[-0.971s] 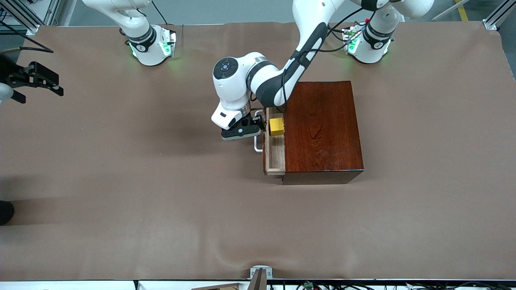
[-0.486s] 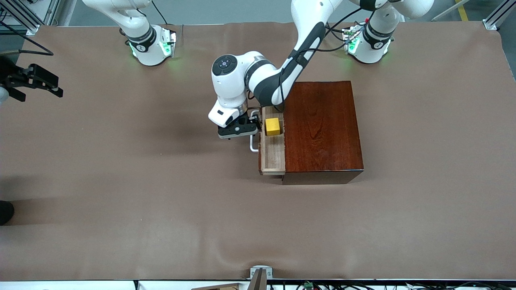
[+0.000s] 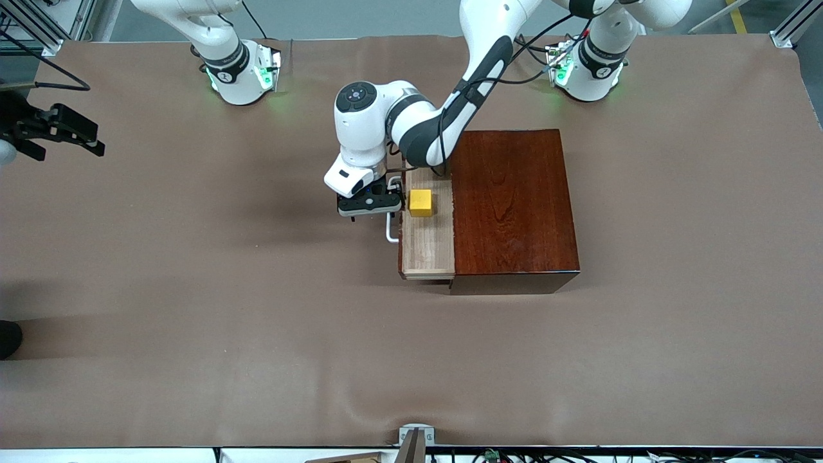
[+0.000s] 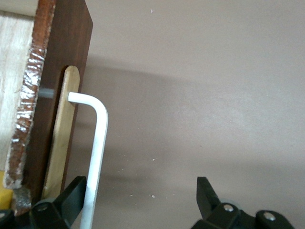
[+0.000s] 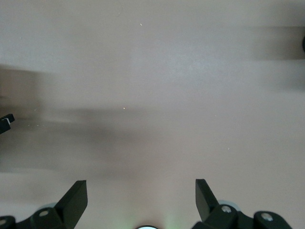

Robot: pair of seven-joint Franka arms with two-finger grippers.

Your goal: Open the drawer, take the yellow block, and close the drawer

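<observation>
- Drawer (image 3: pixel 425 247): drawn partly out of the dark reddish-brown box (image 3: pixel 511 206) toward the right arm's end of the table, its pale floor exposed; the opening step looks largely done.
- Yellow block (image 3: pixel 421 202): resting in the drawer, near the front panel, not yet taken.
- Left gripper (image 3: pixel 368 204): at the white handle (image 4: pixel 97 157), fingers spread; one finger (image 4: pixel 66 200) sits hooked inside the handle bar, apparently touching it, though contact is hard to confirm.
- Right gripper (image 5: pixel 141 200): waits over bare table (image 3: pixel 257 321) at the right arm's end, fingers spread, holding nothing.
- Remaining: lift out the block, then close the drawer.
</observation>
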